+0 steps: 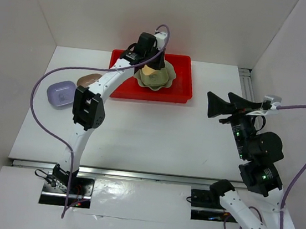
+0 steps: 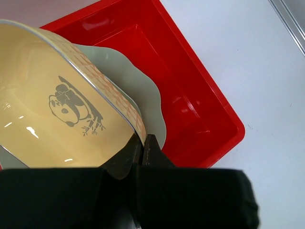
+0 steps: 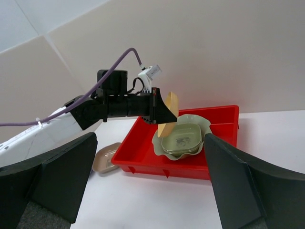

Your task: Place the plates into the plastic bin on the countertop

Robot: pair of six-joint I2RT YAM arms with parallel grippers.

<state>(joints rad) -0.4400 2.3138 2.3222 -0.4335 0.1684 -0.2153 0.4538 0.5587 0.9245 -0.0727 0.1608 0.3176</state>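
Left wrist view has the left claw (image 2: 144, 151) pinched together on the rim of a yellow plate (image 2: 52, 105), which hangs tilted on edge over the red bin (image 2: 190, 95). The plate is in the air, apparently clear of everything below it. Directly under it lies the scalloped plate (image 2: 138, 90), flat on the bin floor.

From the right wrist view, a small green plate (image 3: 183, 138) sits nested inside the scalloped plate, so the bin holds two plates, both near its middle. Either end of the bin shows bare red floor.

The bin stands against the far edge of the counter (image 1: 156, 131), near the middle. A tan plate (image 1: 89, 79) rests on the counter just beside the bin's left end, and a lavender plate (image 1: 60, 93) lies nearer the left edge. The right claw (image 1: 222, 104) hovers near the right edge, fingers wide apart and holding nothing.

The step in hand looks like dropping off the yellow plate. The next move calls for opening the claw to release it over the green plate. Letting go while it is this steeply tilted could make it tip or slide against the rim.
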